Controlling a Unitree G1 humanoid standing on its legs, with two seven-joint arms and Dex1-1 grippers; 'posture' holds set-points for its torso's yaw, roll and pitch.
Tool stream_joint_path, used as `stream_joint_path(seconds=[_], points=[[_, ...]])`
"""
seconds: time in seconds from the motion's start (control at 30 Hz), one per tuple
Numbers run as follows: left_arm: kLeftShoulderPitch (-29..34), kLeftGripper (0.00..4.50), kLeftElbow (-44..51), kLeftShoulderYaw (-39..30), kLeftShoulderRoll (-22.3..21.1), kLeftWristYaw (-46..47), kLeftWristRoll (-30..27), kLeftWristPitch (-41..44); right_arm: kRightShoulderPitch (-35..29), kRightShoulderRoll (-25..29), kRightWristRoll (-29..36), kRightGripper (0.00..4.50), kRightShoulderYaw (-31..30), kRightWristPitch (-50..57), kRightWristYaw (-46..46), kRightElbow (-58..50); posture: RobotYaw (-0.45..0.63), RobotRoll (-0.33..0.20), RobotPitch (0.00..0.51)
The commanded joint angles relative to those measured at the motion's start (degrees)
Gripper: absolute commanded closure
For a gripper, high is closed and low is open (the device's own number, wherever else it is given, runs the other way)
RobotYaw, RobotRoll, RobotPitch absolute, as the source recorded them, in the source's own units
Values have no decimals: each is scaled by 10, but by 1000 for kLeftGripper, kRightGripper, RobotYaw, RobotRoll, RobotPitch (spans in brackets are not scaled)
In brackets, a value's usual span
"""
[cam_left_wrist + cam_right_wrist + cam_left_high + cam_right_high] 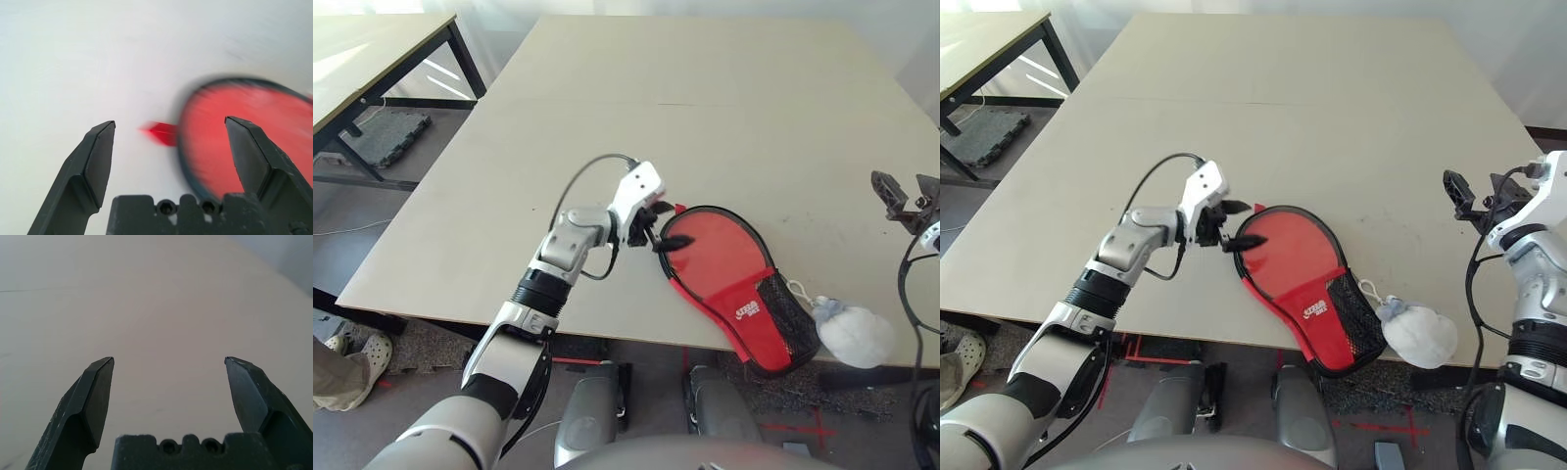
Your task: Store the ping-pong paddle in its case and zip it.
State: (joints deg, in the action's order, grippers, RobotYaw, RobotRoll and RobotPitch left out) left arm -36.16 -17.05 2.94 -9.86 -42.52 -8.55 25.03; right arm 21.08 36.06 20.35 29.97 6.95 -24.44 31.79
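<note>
The case (1298, 279) lies lower centre, long axis slanting down-right. The left gripper (1237, 226) (fingers spread, holding nothing) sits at its rounded upper-left end, nearer than the open right gripper (1467, 201).

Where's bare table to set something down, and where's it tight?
Free: the table beyond the case, its whole far half, and the near-left stretch beside the left gripper. Also bare between the case and the right gripper. Crowded: the near edge, where the case overhangs and the whitish pouch sits close beside it.
</note>
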Motion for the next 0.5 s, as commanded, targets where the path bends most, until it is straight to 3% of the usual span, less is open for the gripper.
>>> stream_joint_path(seconds=[0.03,0.1,0.3,0.5], points=[[18,0,-7,-73,4,113,-6,-46,11,-11,-18,18,4,-48,46,34,49,0,96],[37,0,-32,-107,-11,182,18,-120,15,-19,-29,18,4,-78,78,54,62,0,92],[62,0,-103,-179,-22,345,34,-228,31,-24,-67,18,-6,-135,165,103,75,0,86],[59,0,-166,-191,-20,391,34,-286,49,-39,-71,18,-11,-156,192,130,89,0,82]])
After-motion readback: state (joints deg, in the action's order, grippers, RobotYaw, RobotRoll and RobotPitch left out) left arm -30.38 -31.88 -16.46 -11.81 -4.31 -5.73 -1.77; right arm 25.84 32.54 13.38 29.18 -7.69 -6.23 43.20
